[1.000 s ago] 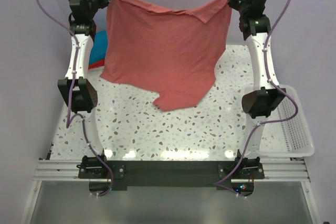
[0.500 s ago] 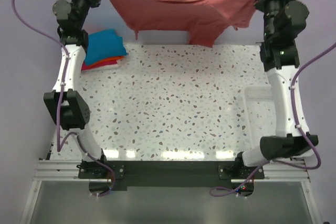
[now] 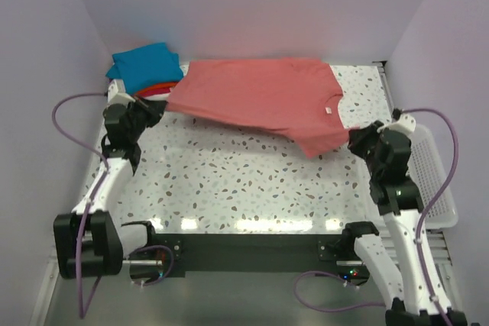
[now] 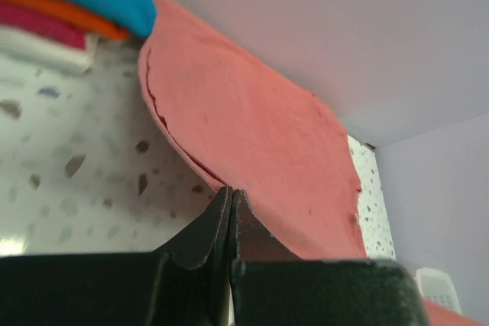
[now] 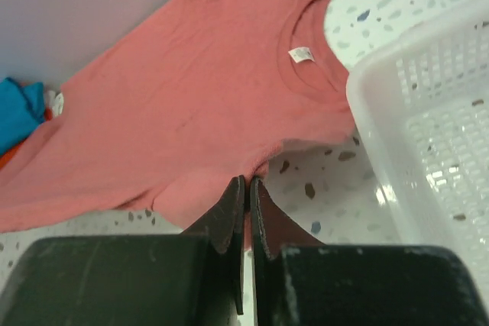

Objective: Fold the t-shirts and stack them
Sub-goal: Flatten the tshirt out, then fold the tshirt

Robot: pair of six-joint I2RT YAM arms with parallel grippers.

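The salmon-pink t-shirt (image 3: 260,101) is being laid across the far half of the table, neck with white label (image 3: 328,110) to the right. My left gripper (image 3: 153,108) is shut on its left edge (image 4: 221,166). My right gripper (image 3: 355,139) is shut on its near right corner (image 5: 260,162). The label shows in the right wrist view (image 5: 300,53). A folded stack with teal-blue on top (image 3: 145,65), orange (image 4: 69,9) and magenta-pink (image 4: 38,24) below, sits at the far left; the pink shirt's edge lies against it.
A white plastic mesh basket (image 3: 432,181) stands at the right table edge, close to my right arm, and shows in the right wrist view (image 5: 428,112). Purple walls close in the back and both sides. The speckled tabletop (image 3: 244,181) lies in front.
Both grippers have come down and toward the near side from high at the back. The hanging pink shirt is now being lowered onto the table, its near edge still held up.
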